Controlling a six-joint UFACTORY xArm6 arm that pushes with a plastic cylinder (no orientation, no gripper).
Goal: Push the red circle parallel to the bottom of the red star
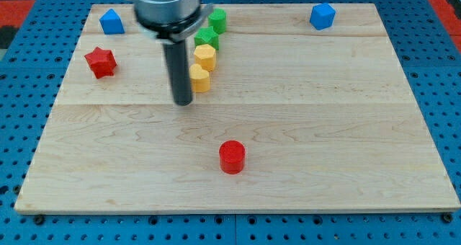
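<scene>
My tip (pixel 184 101) just left of yellow block (pixel 199 78); red circle (pixel 232 157) below, red star (pixel 101 62) far left.

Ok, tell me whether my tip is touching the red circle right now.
No: my tip sits beside the yellow blocks, well toward the view's top from the red circle, with bare board between them.

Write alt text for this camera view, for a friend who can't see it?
My tip rests on a wooden board just left of four clustered yellow and green blocks, far from the red circle near the view's bottom. A red star sits at the view's left; two blue blocks sit along the top.
</scene>
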